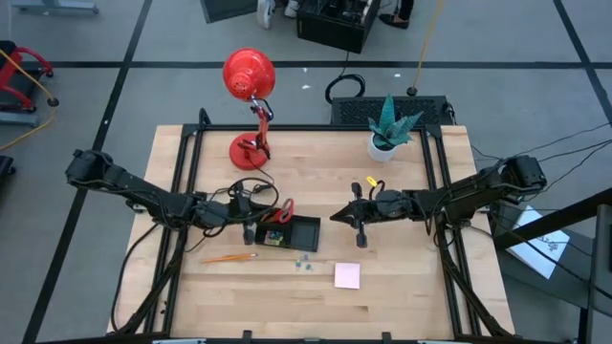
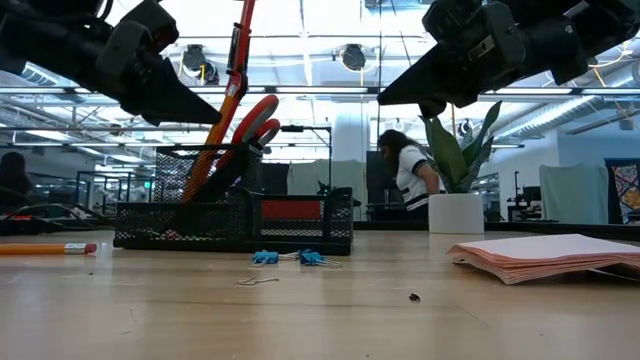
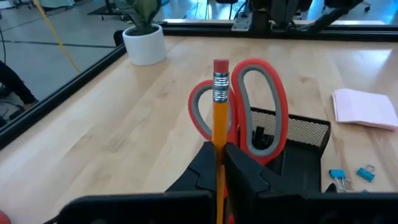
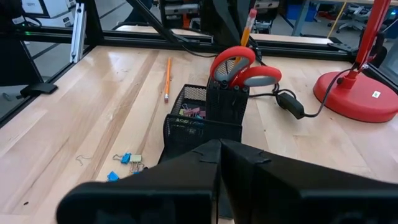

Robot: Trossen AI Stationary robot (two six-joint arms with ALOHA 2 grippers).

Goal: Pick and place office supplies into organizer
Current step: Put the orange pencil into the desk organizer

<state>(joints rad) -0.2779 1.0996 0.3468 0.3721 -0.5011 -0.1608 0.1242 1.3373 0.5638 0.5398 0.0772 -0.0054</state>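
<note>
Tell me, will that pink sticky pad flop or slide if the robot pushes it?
The pink sticky pad lies flat on smooth wood, so it would probably slide, not roll. Its top sheets look loose at the edges, so they might curl or lift.

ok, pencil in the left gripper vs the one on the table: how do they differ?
The held pencil stands upright, eraser up, over the organizer; the loose pencil lies flat on the table beside the organizer, on the left arm's side.
The held pencil is clamped in the shut left gripper, next to the scissors; the loose pencil has nothing touching it.
Shared: both are orange with an eraser end.
</note>
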